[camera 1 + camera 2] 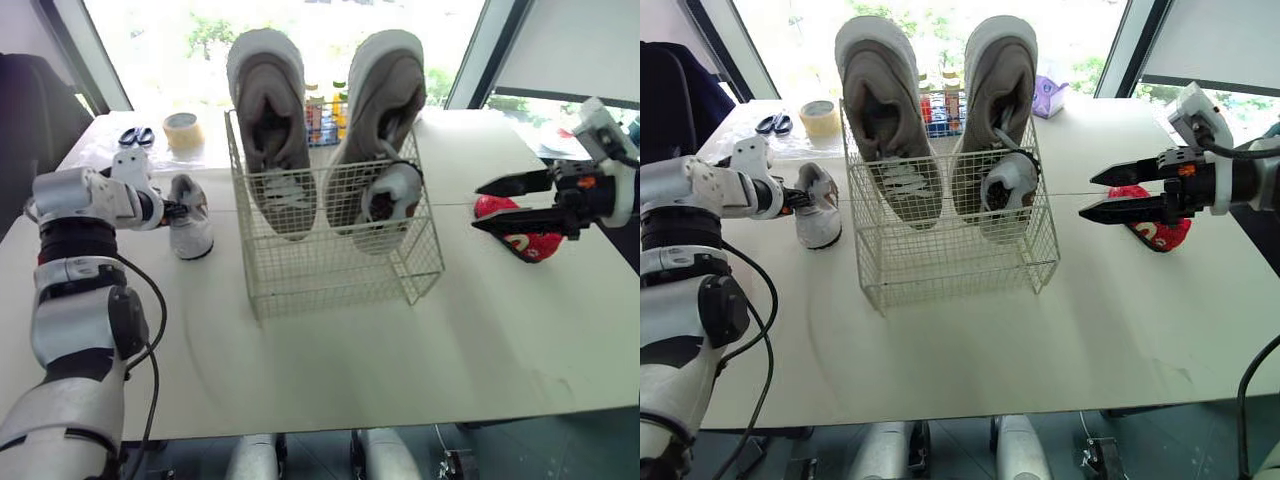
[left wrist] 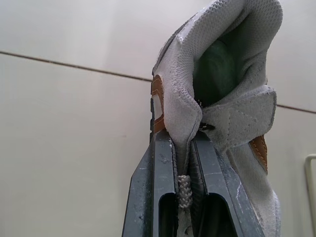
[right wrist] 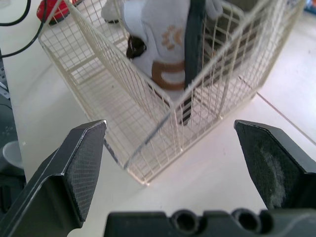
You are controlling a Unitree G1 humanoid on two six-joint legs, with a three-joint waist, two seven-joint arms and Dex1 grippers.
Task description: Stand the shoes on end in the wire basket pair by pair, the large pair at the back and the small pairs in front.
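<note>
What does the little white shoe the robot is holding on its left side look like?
The little white shoe looks like soft knitted fabric, with tan patches, a flap and a greenish lining inside. The left gripper's two black fingers are shut on the edge of its opening, a bit of cord between them. It is over the white table, on the robot's left of the wire basket, not touching it. Whether it rests on the table is unclear.
</note>
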